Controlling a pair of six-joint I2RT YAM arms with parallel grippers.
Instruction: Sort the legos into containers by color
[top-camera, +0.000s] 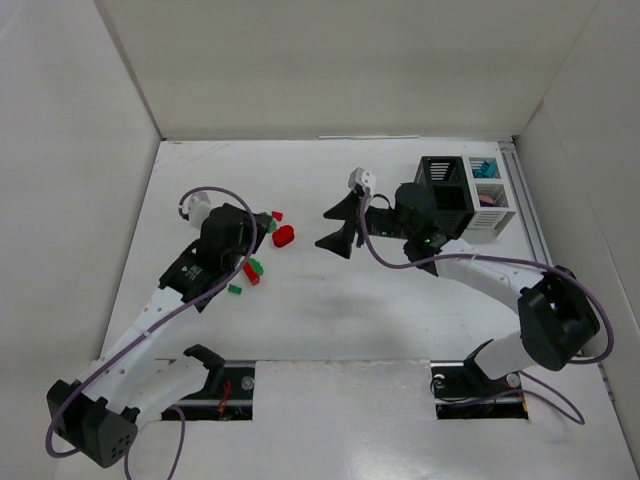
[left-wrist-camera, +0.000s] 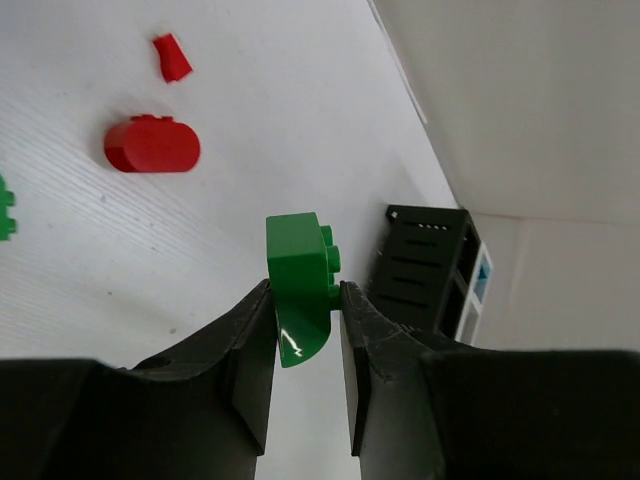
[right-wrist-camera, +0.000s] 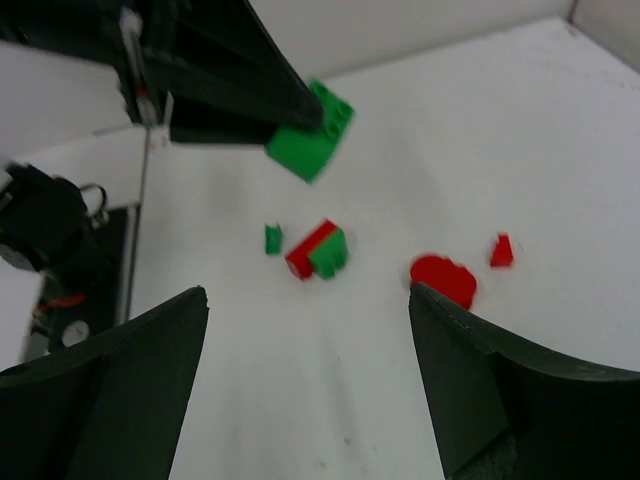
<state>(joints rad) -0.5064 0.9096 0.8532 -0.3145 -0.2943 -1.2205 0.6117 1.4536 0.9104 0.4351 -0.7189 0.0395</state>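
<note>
My left gripper (left-wrist-camera: 306, 300) is shut on a green lego (left-wrist-camera: 298, 285) and holds it clear of the table; the right wrist view shows the same green lego (right-wrist-camera: 310, 135) lifted. From above, the left gripper (top-camera: 264, 227) hangs over the loose legos. A rounded red lego (top-camera: 283, 236) and a small red one (top-camera: 277, 215) lie beside it. A red and green pair (right-wrist-camera: 318, 250) and a small green piece (right-wrist-camera: 273, 239) lie on the table. My right gripper (top-camera: 336, 227) stands open and empty, facing the pile. The containers (top-camera: 445, 185) sit at the back right.
The white bins (top-camera: 492, 196) of the cluster hold teal and purple pieces. White walls enclose the table on three sides. Purple cables trail from both arms. Two mounting slots lie at the near edge by the arm bases.
</note>
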